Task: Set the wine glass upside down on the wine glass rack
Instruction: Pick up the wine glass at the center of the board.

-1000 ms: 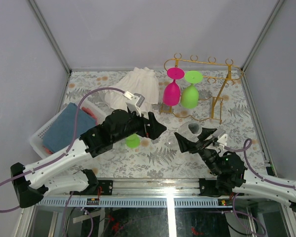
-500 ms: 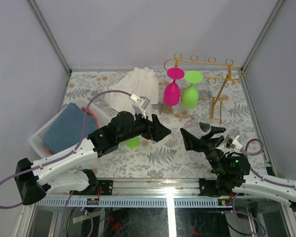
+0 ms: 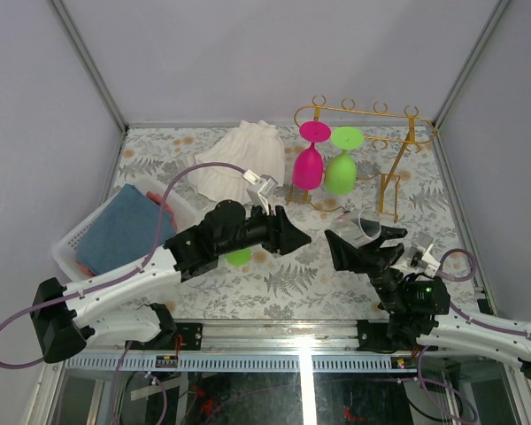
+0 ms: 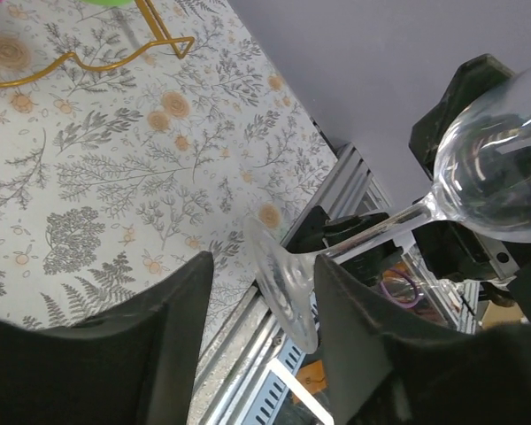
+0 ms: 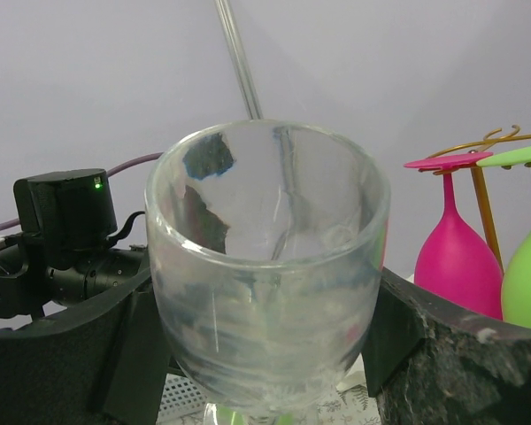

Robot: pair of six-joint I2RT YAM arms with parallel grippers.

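Observation:
A clear wine glass (image 3: 361, 227) is held level above the table, and my right gripper (image 3: 361, 241) is shut on its bowl (image 5: 265, 292). The stem runs left to the round foot (image 4: 288, 283). That foot sits between the fingers of my left gripper (image 4: 265, 263). The right finger is against the foot's rim, and a gap shows on the left side. The gold wine glass rack (image 3: 372, 112) stands at the back right. A pink glass (image 3: 309, 165) and a green glass (image 3: 341, 170) hang upside down from it.
A white plastic basket (image 3: 71, 243) holding a blue cloth (image 3: 119, 228) is at the left. A crumpled white cloth (image 3: 239, 159) lies at the back centre. Something small and green (image 3: 239, 257) rests on the table under my left arm.
My left arm has reached right to the glass's foot, and its jaws have narrowed around it. The right arm has kept its grip and shifted slightly right.

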